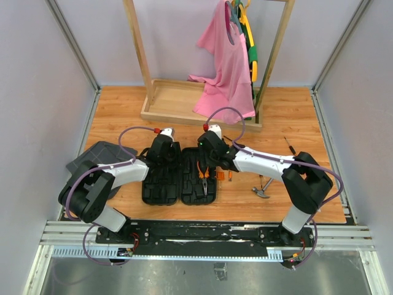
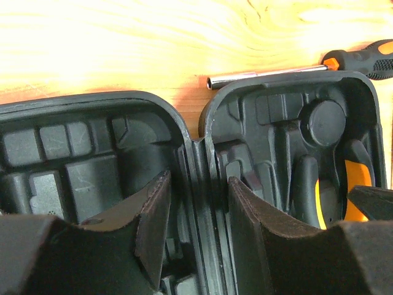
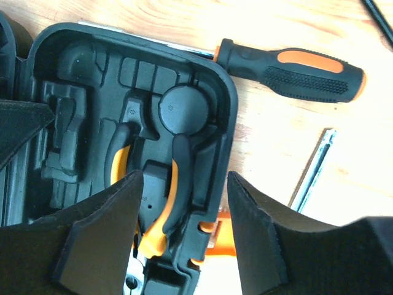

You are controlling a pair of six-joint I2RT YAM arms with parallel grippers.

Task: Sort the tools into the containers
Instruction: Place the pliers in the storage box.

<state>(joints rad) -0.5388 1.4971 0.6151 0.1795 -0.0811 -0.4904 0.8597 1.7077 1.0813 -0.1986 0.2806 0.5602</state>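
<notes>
Right wrist view: our right pincer (image 3: 181, 230) is roughly half open and holds nothing. Its jaws are spread above the pliers (image 3: 166, 209), which lie in a moulded slot of the tool case (image 3: 228, 123). Just beyond the case's far rim we see an orange-and-black screwdriver (image 3: 295, 70) lying on the bench (image 3: 276, 141), its steel shaft running along that rim.

In the left wrist view our left pincer (image 2: 198, 227) is also partly open and empty. One jaw reaches into each half of the open case, with the hinge ridge between them. We cannot tell whether the pads touch the walls.

From above, we see the case lying open near the arm bases, both pincers over its far end. A hammer (image 1: 262, 188) lies on the bench to its right, well apart. A grey fabric (image 1: 92, 157) sits to its left.
</notes>
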